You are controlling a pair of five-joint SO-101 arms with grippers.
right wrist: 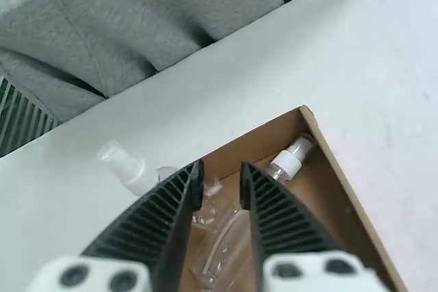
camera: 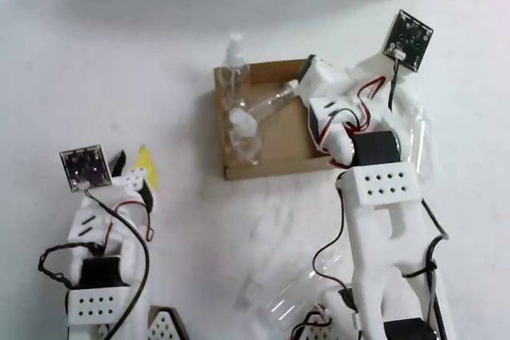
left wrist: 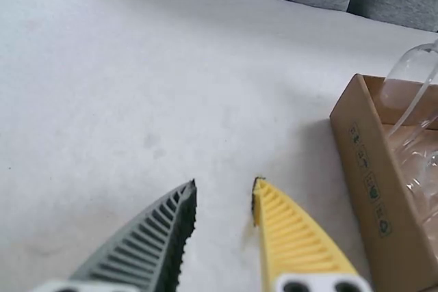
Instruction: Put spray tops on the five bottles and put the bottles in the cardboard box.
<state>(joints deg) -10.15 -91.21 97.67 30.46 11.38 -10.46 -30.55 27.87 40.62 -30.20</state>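
Right tool (right wrist: 220,167) hung over box (right wrist: 267,138), jaws narrowly apart, empty. Bottle (right wrist: 289,160) lay in box just beneath, long axis diagonal, spray top toward my right tool. Left tool (left wrist: 224,184) likewise apart, empty, well off over desk (left wrist: 137,66); I judged right arm nearer.

The high camera looks down on the table (camera: 119,53) from above. The left wrist camera sits low, looking past the left gripper (left wrist: 224,184) across the table to the cardboard box (left wrist: 366,169). The right wrist camera looks down into this box from close by, past the right gripper (right wrist: 222,165). All three see the box.
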